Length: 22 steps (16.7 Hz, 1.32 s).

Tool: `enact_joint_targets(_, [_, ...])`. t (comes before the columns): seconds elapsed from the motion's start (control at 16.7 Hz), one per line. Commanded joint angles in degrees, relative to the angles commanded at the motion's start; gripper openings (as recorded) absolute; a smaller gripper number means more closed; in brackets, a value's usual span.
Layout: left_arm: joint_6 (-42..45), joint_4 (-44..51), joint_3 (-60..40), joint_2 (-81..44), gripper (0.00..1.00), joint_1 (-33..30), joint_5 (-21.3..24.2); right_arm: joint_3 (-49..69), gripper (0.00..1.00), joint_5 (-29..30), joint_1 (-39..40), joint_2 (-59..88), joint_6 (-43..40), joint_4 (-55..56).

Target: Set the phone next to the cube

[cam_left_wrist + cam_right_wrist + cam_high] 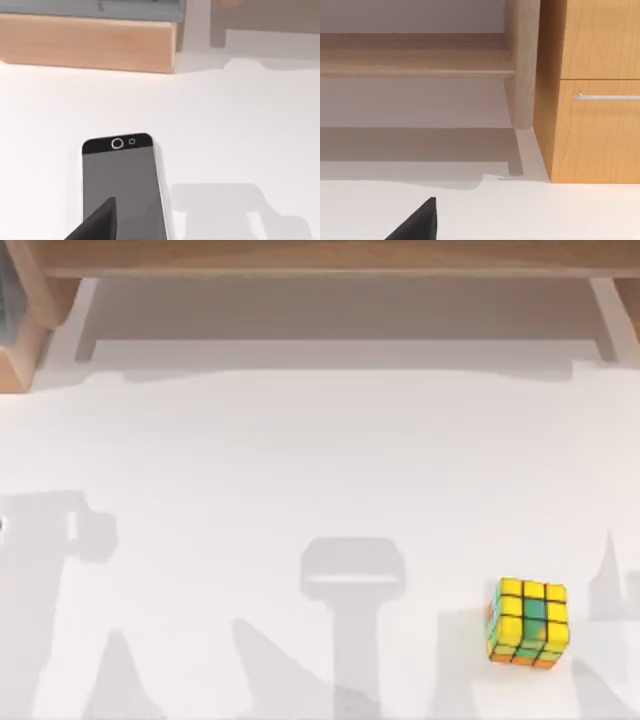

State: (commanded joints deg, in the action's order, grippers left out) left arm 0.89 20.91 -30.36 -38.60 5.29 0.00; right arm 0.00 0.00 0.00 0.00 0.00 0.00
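The cube [529, 622] is sitting on the white table [300, 460], near its right front part. In the left wrist view the phone [122, 185] is lying flat under a dark fingertip [97, 222] of the left gripper; I cannot tell how far either gripper is opening or whether it is holding anything.

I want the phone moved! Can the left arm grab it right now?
Probably yes. The phone lies flat on the bare white table right below the left wrist camera, with nothing on or beside it.
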Motion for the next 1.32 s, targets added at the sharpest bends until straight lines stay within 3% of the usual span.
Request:
enact_joint_targets(0.48, [0.6,19.7,-32.0,-49.9,1.00,4.9,0.0,0.0,1.00,0.0,0.0,0.0,0.0,0.0])
enact_joint_targets(0.72, [0.9,28.4,-45.0,-68.6,1.00,7.1,0.1,0.0,1.00,0.0,0.0,0.0,0.0,0.0])
enact_joint_targets(1.02, [1.2,35.5,-55.0,-79.8,1.00,8.8,0.1,0.0,1.00,0.0,0.0,0.0,0.0,0.0])
enact_joint_targets(1.32, [1.2,36.0,-55.7,-80.5,1.00,9.0,0.1,0.0,1.00,0.0,0.0,0.0,0.0,0.0])
